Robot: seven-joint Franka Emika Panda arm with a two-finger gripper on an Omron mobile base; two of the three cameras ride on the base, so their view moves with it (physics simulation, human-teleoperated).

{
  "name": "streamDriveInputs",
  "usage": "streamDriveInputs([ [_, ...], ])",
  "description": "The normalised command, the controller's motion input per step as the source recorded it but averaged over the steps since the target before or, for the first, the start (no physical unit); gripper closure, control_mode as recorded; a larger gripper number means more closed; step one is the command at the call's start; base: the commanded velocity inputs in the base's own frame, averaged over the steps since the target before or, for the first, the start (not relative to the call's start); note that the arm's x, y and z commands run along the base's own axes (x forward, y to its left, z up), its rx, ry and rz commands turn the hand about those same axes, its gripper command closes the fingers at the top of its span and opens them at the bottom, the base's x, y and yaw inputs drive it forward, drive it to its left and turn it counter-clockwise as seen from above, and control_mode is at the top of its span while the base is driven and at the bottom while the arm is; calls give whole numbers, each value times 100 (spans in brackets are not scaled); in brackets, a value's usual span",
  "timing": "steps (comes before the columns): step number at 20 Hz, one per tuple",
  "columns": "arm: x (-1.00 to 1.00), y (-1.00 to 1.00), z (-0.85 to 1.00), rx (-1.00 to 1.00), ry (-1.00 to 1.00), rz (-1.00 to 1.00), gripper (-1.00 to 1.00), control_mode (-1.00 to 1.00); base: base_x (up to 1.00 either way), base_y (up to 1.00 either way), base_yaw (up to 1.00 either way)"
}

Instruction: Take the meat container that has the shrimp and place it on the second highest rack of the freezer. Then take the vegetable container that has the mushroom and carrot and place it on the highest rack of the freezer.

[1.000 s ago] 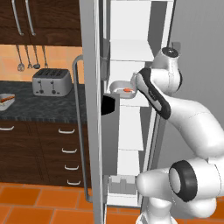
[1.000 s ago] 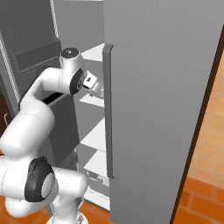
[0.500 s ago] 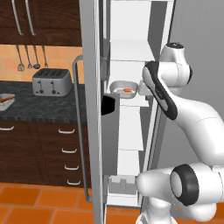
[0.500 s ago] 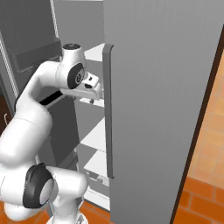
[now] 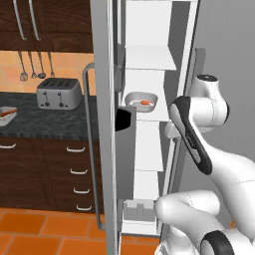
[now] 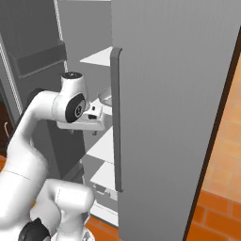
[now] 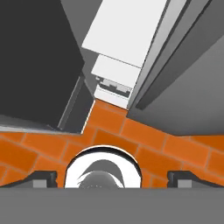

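The shrimp [image 5: 145,103] container [image 5: 141,100] sits on the second highest rack [image 5: 149,110], gripper [image 7: 112,178] spread wide, empty; swinging out, the arm could clip the freezer [image 5: 107,124] door.

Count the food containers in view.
2: one container on a shelf of the freezer, a second container on the counter, far left. Others may be hidden.

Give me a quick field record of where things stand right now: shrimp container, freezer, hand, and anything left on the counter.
shrimp container: white tray with the shrimp, resting on the second highest rack
highest rack: bare
freezer: door open
hand: open, empty, pointing down at the orange floor tiles
counter: toaster; another tray at the left edge
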Motion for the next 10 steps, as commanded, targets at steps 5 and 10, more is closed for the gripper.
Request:
streamDriveInputs([
  [5, -91, 10, 45, 0, -7, 14, -100, -100, 0, 0, 0],
  [10, -68, 3, 8, 0, -9, 8, -100, -100, 0, 0, 0],
])
